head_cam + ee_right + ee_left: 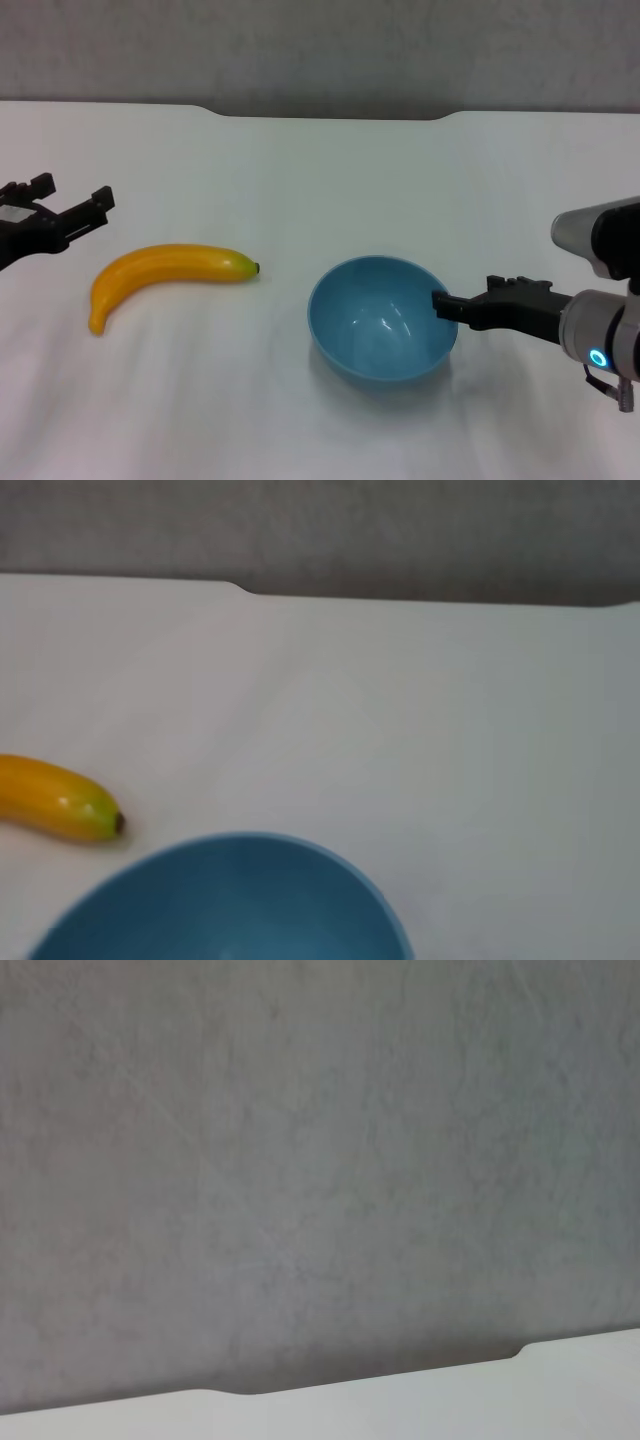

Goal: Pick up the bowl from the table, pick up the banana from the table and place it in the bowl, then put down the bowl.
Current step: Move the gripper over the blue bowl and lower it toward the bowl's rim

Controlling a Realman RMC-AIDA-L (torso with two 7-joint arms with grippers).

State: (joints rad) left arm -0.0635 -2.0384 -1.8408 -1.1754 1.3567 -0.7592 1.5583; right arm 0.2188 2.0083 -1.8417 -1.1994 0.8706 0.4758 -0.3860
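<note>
Right end effector at the bowl's rim, banana lying apart on the white surface.

In the head view, the light-blue bowl (382, 318) sits right of centre in the lower half on the surface (320, 180), and the yellow banana (165, 274) lies to its left, dark tip toward the bowl, not touching it. The right end effector (445, 304) reaches in from the lower right; its tips meet the bowl's right rim and are wide open, though the contact is hard to read. The left end effector (72, 200) hovers at the left edge above the banana, fingers spread wide.
</note>
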